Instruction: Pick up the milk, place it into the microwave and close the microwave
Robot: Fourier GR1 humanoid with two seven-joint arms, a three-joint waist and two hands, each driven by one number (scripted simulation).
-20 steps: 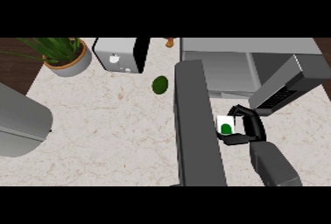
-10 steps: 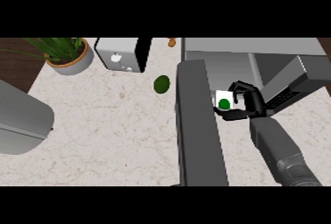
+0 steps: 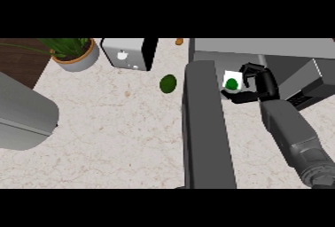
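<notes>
The right hand (image 3: 259,84) is gripping the milk (image 3: 231,83), with fingers and thumb curled round the carton. The milk is sitting in that grip just beside the top end of the open door (image 3: 206,133), at the front of the microwave (image 3: 262,48) and seemingly clear of the counter (image 3: 118,128). The pick-up is therefore looking done. The milk is not appearing to rest inside yet, so setting it down, letting go and swinging the door shut are remaining. The left hand is not showing.
</notes>
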